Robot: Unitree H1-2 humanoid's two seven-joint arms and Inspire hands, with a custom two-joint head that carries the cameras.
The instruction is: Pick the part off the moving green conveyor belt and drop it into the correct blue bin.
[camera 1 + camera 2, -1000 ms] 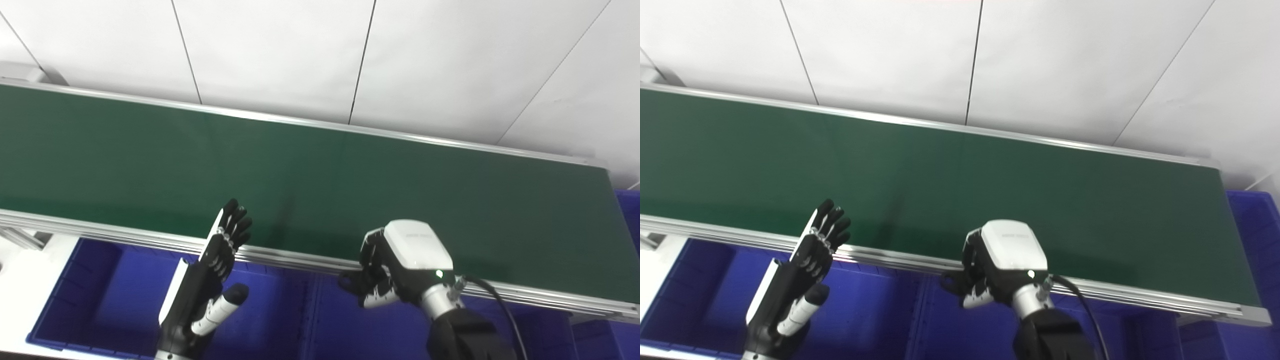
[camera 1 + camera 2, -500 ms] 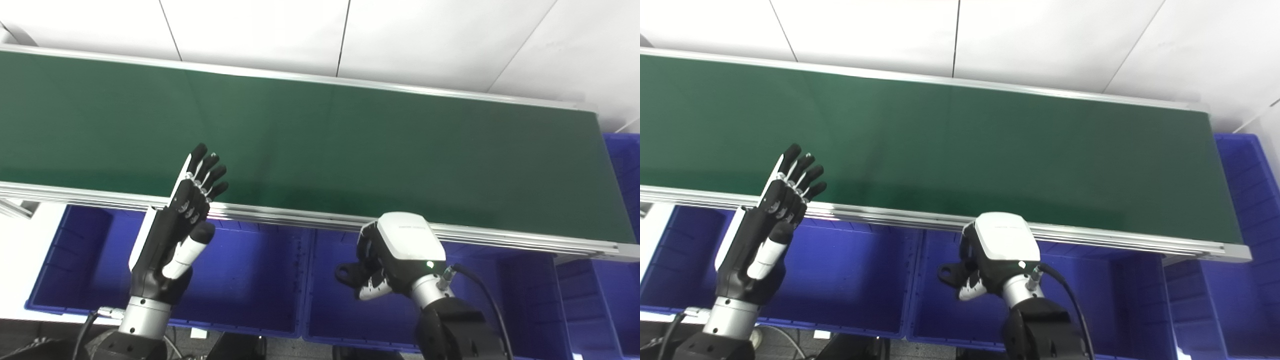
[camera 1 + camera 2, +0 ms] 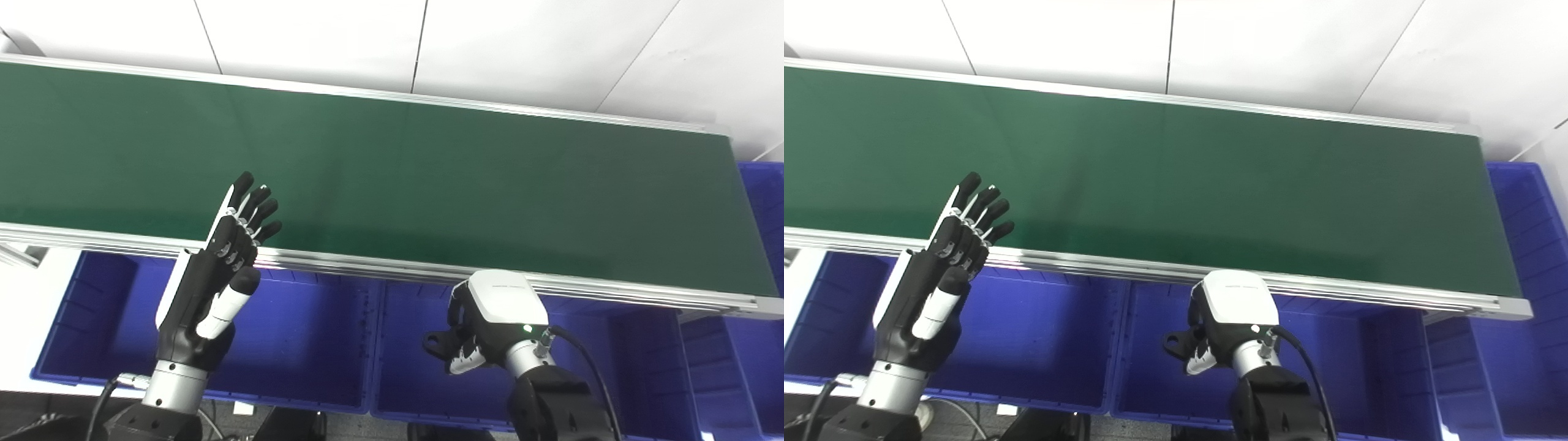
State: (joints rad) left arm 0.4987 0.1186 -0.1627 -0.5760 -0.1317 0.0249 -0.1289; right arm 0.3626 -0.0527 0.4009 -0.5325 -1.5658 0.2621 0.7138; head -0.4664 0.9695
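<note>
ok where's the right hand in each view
Left eye view: the right hand sits low, right of centre, over a blue bin, just below the belt's near rail.
Right eye view: the right hand sits low, near centre, over the same bin.
Shared landmark: the near rail of the green belt, running just above the hand in both.

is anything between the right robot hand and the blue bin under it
Nothing visible except the part in the hand. The right robot hand, curled around a small dark part, hangs directly over the open blue bin, below the conveyor belt's edge.
</note>
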